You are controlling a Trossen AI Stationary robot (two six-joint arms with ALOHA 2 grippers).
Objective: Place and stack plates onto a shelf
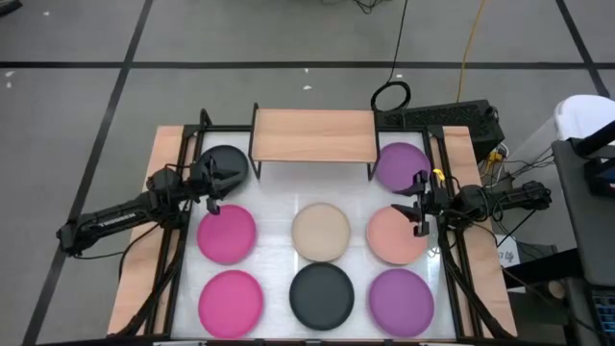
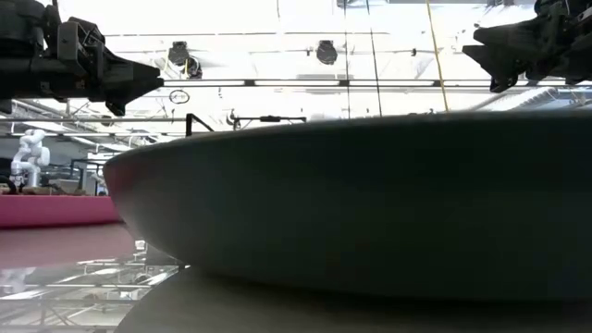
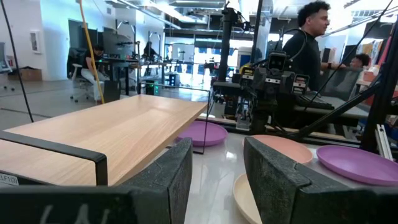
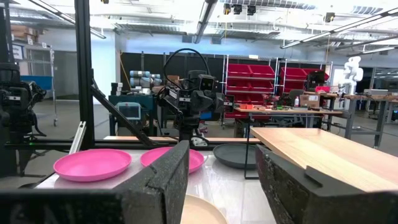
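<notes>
Eight plates lie flat on the white table. In the high view, black (image 1: 226,163) and purple (image 1: 401,163) flank the shelf (image 1: 312,135); magenta (image 1: 227,234), beige (image 1: 321,231) and salmon (image 1: 397,234) form the middle row; magenta (image 1: 231,298), black (image 1: 322,295) and purple (image 1: 401,301) the near row. The wood-topped shelf stands on black legs at the far edge, nothing on it. My left gripper (image 1: 213,185) hovers open between the far black plate and the magenta one. My right gripper (image 1: 419,205) hovers open over the salmon plate's far edge. Each wrist view shows open fingers, left (image 3: 217,162) and right (image 4: 221,165).
Black frame rails (image 1: 178,221) run along both table sides beside the arms. A power strip and cables (image 1: 452,115) lie behind the shelf on the right. The near black plate (image 2: 370,203) fills the low view. A person (image 3: 308,37) stands beyond the table's right side.
</notes>
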